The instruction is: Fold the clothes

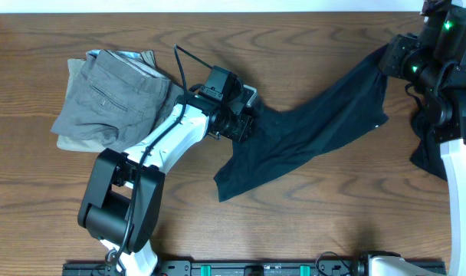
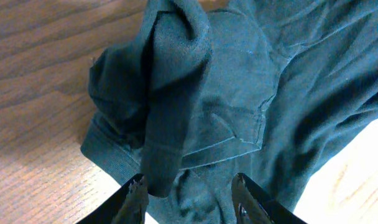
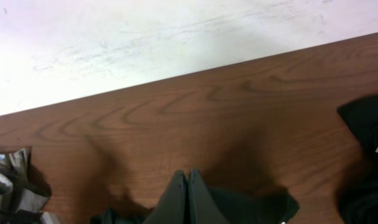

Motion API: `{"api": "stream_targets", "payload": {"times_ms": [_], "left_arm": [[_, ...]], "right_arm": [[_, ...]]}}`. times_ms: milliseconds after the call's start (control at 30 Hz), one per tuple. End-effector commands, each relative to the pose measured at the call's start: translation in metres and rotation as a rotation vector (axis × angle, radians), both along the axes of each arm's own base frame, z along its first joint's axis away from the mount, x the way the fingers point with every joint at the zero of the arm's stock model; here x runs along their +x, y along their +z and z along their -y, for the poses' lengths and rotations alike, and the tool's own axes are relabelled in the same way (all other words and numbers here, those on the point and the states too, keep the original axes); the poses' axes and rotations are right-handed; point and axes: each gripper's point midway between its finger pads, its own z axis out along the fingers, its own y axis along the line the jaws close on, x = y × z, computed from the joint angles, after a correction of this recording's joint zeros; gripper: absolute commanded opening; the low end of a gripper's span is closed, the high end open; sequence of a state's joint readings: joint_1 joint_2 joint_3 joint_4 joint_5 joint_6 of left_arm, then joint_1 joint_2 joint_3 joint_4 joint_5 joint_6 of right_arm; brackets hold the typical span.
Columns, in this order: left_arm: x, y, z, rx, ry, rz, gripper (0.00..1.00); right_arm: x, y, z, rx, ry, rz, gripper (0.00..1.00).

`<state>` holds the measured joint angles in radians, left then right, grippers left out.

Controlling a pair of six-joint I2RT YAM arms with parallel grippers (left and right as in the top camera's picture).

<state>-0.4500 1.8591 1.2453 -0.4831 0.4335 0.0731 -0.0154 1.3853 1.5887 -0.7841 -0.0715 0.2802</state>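
A dark teal shirt lies stretched across the table from the middle to the far right. My left gripper is over its bunched left end. In the left wrist view the jaws are open, with a rolled fold of the shirt between and beyond the fingertips. My right gripper holds the shirt's right end lifted. In the right wrist view its fingers are pressed together, with dark cloth hanging under them.
A pile of folded grey trousers sits at the back left on a beige garment. Another dark cloth lies under the right arm, also in the right wrist view. The table's far edge meets a white surface.
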Motion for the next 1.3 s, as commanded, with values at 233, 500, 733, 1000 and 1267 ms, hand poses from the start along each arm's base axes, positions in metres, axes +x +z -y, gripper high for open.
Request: {"api": "stream_targets", "payload": {"times_ms": [233,500,733,1000,1267], "left_arm": [[0.007,-0.008,-0.009,0.074,-0.050,0.057,0.46],[0.008,-0.009,-0.007,0.101,-0.077,0.089,0.46],[0.006,-0.018,-0.002,0.163,-0.094,0.111,0.45],[0.014,-0.018,-0.005,0.193,-0.039,0.132,0.18],[0.018,0.059,-0.003,0.090,0.047,0.250,0.07]], "right_arm": [[0.000,0.009,0.002,-0.004,0.007,0.024,0.01],[0.000,0.009,0.001,-0.001,0.012,0.024,0.01],[0.000,0.009,-0.001,0.003,0.019,0.026,0.01],[0.000,0.009,-0.002,0.002,0.022,0.026,0.01],[0.000,0.009,-0.002,0.001,0.021,0.025,0.01]]}}
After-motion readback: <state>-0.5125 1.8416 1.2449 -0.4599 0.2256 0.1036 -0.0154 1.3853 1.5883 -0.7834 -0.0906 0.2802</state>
